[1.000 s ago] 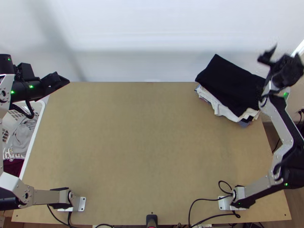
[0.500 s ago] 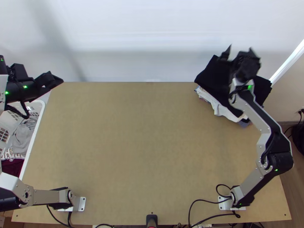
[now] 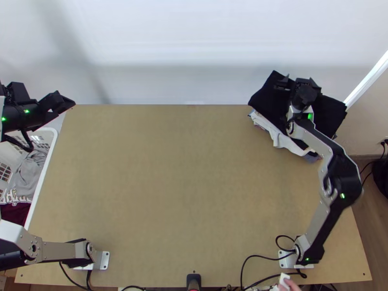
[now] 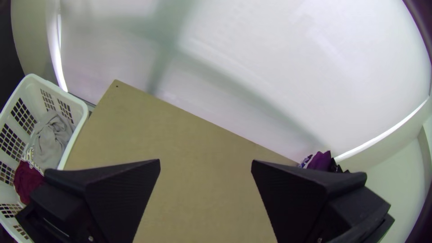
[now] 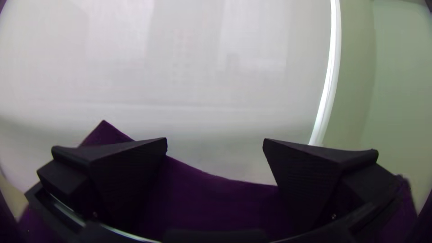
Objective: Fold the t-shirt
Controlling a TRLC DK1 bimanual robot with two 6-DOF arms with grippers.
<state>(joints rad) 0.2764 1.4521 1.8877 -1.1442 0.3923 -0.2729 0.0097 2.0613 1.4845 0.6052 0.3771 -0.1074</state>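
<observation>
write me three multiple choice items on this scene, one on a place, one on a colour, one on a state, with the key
1. Where is the white plastic laundry basket?
A) On the middle of the light wooden table
B) Beside the table's left edge
C) Under the right arm's base

2. What colour is the bunched cloth next to the maroon one in the basket?
A) Grey
B) Yellow
C) Green

3. What state is the left gripper in?
A) Shut, empty
B) Shut on a sleeve
C) Open, empty

Key:
1: B, the top view shows it there.
2: A, both the top and left wrist views show grey.
3: C, its black fingers stand wide apart with no cloth between them.
</observation>
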